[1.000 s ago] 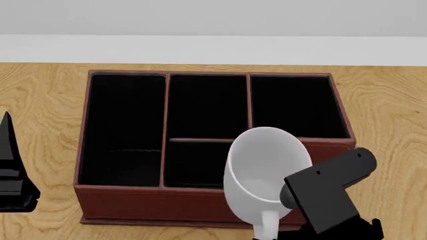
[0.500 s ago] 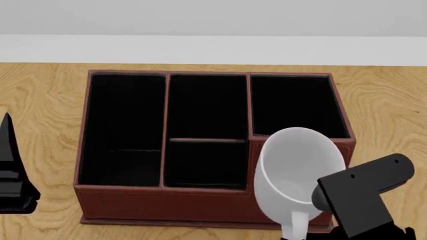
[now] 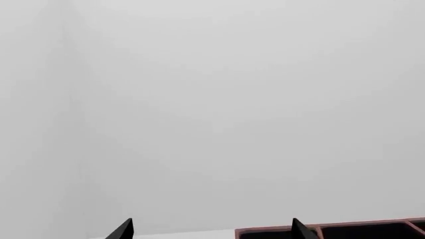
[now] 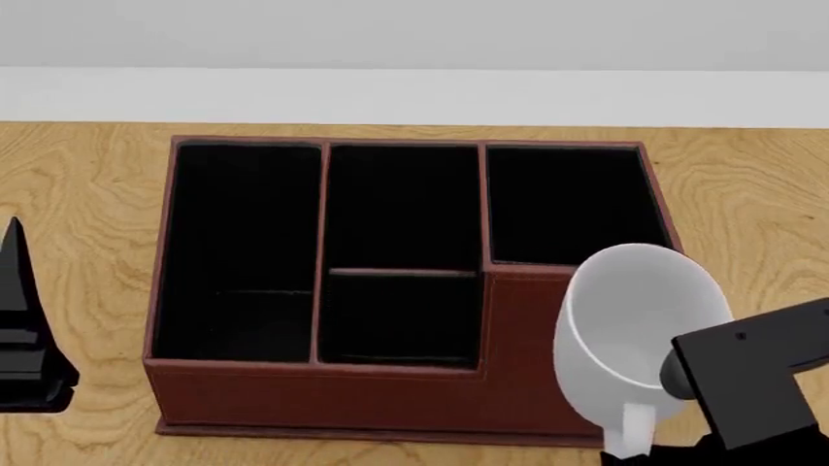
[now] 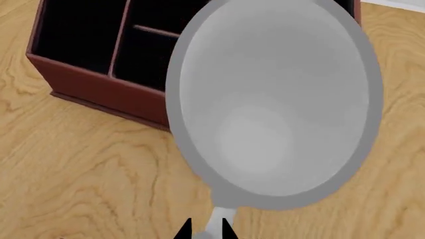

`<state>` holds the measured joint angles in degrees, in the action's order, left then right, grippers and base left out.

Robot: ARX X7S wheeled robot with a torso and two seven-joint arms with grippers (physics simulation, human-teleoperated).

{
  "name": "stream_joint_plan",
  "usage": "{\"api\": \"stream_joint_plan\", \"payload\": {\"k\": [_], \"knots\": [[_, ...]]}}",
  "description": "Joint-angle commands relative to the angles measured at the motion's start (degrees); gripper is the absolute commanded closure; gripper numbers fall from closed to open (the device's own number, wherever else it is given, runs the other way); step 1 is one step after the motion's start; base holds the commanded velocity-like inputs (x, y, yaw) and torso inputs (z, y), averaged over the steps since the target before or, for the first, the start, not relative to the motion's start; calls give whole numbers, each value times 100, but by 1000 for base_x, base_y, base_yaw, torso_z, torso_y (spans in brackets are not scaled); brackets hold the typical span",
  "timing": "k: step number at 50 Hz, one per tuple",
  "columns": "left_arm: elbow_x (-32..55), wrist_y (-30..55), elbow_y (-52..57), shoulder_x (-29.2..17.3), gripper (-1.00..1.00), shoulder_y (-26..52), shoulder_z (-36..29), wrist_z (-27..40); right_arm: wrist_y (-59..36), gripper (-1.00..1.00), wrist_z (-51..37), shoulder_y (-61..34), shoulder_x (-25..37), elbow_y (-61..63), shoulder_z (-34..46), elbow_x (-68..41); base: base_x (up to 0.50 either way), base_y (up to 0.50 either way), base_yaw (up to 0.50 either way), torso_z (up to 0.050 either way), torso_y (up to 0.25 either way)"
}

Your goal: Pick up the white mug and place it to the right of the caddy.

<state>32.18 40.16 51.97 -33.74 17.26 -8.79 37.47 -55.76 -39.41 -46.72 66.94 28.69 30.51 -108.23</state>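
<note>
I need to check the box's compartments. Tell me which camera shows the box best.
The head view: the whole box lies there with all four black compartments open to sight, only its right front corner hidden behind the white mug. The right wrist view shows just part of the box behind the mug. The left wrist view catches only a sliver of the rim.

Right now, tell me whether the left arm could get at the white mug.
Probably not: the left gripper sits beyond the caddy, and the right gripper already holds the white mug opposite.
</note>
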Motion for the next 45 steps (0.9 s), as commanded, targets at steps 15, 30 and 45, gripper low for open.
{"api": "stream_joint_plan", "payload": {"k": [15, 30, 45], "knots": [[16, -55, -62, -1, -100, 16, -23, 40, 79, 100, 7, 82, 279, -189, -130, 317, 0, 0, 0, 0, 1], [-13, -120, -107, -12, -100, 19, -86, 25, -45, 100, -256, -64, 355, -373, -106, 319, 0, 0, 0, 0, 1], [29, -62, -60, -58, -100, 29, -62, 94, -245, 100, -328, -262, 179, -823, 17, 609, 0, 0, 0, 0, 0]]}}
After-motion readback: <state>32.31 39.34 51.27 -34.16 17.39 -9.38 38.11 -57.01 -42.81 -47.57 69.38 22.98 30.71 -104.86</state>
